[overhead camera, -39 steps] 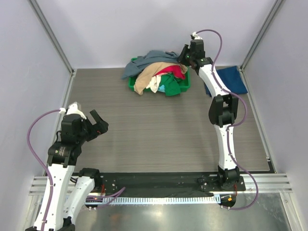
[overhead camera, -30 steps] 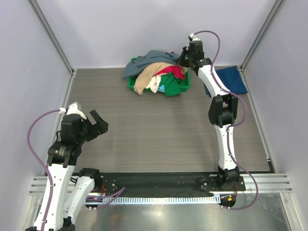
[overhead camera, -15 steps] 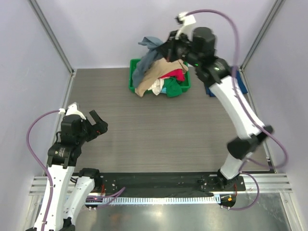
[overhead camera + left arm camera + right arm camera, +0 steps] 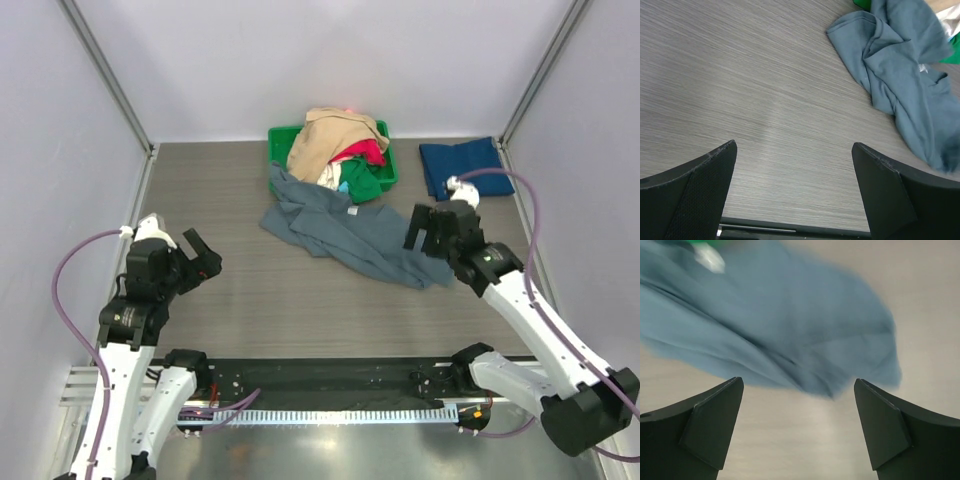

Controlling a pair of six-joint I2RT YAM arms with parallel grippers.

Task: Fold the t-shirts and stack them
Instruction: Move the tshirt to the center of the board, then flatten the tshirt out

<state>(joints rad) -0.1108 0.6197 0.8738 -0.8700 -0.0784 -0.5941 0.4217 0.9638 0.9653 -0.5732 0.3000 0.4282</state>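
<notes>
A slate grey-blue t-shirt lies crumpled and unfolded on the table, just in front of the green bin. A dark navy tee lies apparently folded at the far right, and the other tees remain heaped in the bin. The right gripper and left gripper stand with fingers spread, both empty. Half a second earlier the right arm held the grey-blue shirt hoisted above the bin.

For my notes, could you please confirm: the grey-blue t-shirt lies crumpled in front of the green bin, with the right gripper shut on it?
Not quite: the grey-blue t-shirt lies crumpled in front of the green bin, but the right gripper is open, gripping nothing, as the right wrist view shows.
</notes>
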